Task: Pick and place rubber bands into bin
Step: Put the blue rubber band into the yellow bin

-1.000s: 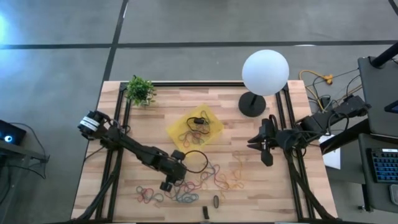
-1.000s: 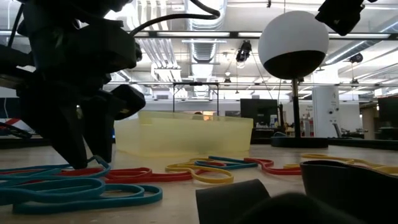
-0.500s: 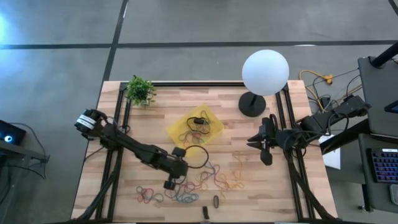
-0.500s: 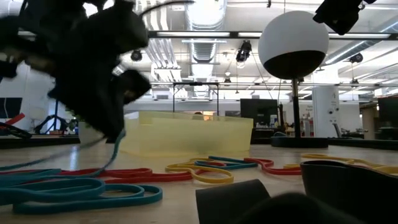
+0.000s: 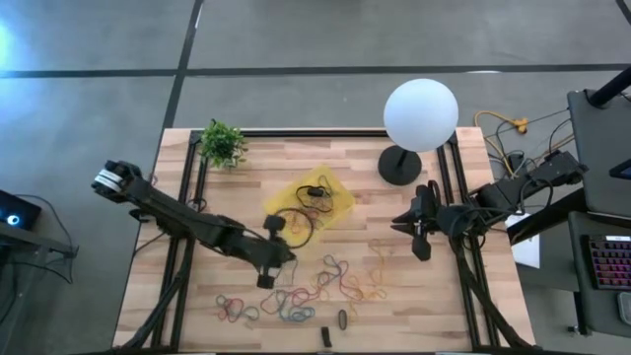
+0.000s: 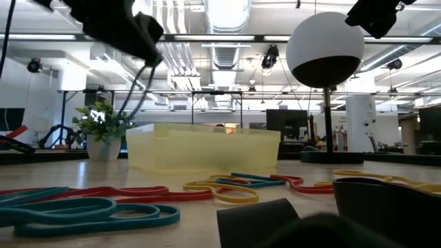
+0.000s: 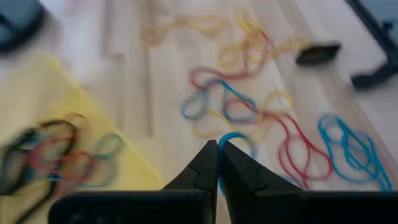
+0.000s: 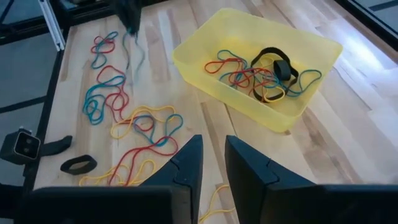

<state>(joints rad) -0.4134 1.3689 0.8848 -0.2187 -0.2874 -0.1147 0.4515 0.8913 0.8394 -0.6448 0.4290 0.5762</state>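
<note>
**Left pincer lifts a blue band clear of the pile**

Left gripper has its two dark fingers pressed tight together, and a blue rubber band is pinched between them. In the right wrist view the band dangles in a loose strand below the raised fingers. The gripper hangs above the table, between the loose rubber bands and the bin.

The loose bands, red, blue, yellow and tan, lie tangled flat on the wood along the near side of the table. The yellow bin sits near the middle of the table. Inside it lies a small heap of bands, coloured loops with a black one on top.

Two small dark oblong pieces lie at the near edge, beside the pile.

Right gripper waits over the right side of the table, pointing toward the bin, its fingers a little apart with nothing between them.

Behind it stands a lamp with a white globe, and a small green plant sits at the far left corner.
</note>
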